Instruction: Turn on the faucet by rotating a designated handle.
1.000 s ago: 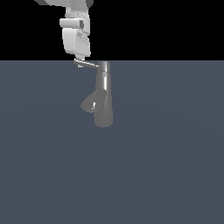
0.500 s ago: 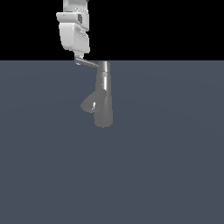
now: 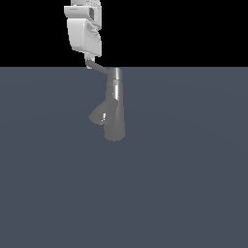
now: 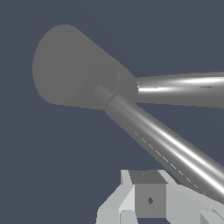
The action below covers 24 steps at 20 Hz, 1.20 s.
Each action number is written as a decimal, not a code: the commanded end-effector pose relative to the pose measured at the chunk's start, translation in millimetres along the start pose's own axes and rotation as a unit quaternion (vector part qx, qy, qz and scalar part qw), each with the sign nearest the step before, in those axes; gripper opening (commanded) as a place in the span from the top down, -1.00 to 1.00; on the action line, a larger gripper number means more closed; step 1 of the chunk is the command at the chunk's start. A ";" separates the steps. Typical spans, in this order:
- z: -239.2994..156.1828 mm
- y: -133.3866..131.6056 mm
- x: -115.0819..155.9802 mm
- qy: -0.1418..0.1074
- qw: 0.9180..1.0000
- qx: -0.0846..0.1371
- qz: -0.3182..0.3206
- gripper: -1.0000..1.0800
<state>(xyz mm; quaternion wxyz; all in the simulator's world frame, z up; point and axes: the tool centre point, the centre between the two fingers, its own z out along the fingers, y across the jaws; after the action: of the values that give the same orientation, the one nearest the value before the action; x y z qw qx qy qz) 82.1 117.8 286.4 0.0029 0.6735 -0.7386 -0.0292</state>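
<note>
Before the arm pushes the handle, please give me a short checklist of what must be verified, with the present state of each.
1. Gripper is at the handle tip: ok.
2. A finger touches the handle: cannot tell.
3. Gripper open or shut: cannot tell.
4. Faucet stands upright: ok.
5. Gripper is apart from the spout: ok.
</note>
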 end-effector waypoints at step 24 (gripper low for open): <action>-15.6 43.1 73.6 0.000 1.000 -0.007 -0.005 1.00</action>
<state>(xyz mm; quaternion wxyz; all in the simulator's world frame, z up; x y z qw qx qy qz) 33.7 72.5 303.8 0.0042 0.6854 -0.7273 -0.0343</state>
